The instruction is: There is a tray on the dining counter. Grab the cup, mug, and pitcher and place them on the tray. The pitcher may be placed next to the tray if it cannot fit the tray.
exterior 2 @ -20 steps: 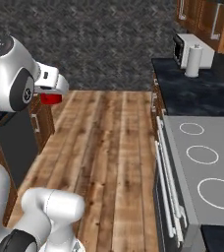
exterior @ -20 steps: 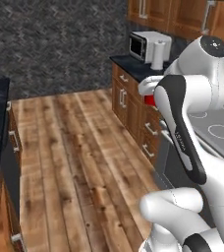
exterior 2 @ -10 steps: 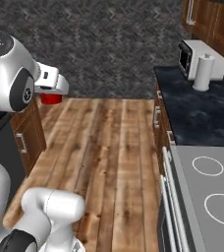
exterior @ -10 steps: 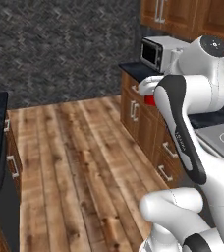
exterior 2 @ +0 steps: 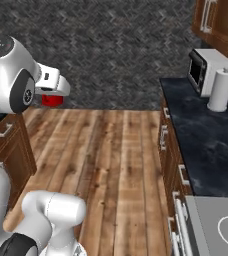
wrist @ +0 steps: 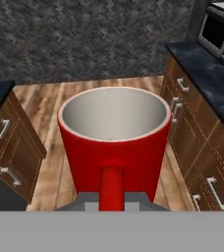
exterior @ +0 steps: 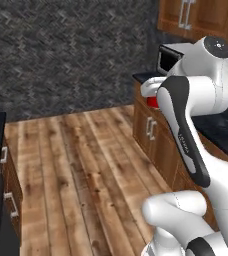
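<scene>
One mug (wrist: 113,142) in tool (exterior 2: 53,97) (apparently handle-gripped) over open floor (exterior 2: 111,150).

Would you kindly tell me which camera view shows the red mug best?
The hand view: the mug appears close up, with its white inside and handle toward the camera. In the right base view it is a small red patch under the gripper; the left base view shows a sliver beside the arm.

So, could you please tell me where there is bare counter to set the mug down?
The dark counter lies bare between the paper towel roll and the stovetop. Its far end is crowded by the microwave and that roll. The pincer holds the red mug over the wooden floor.
</scene>
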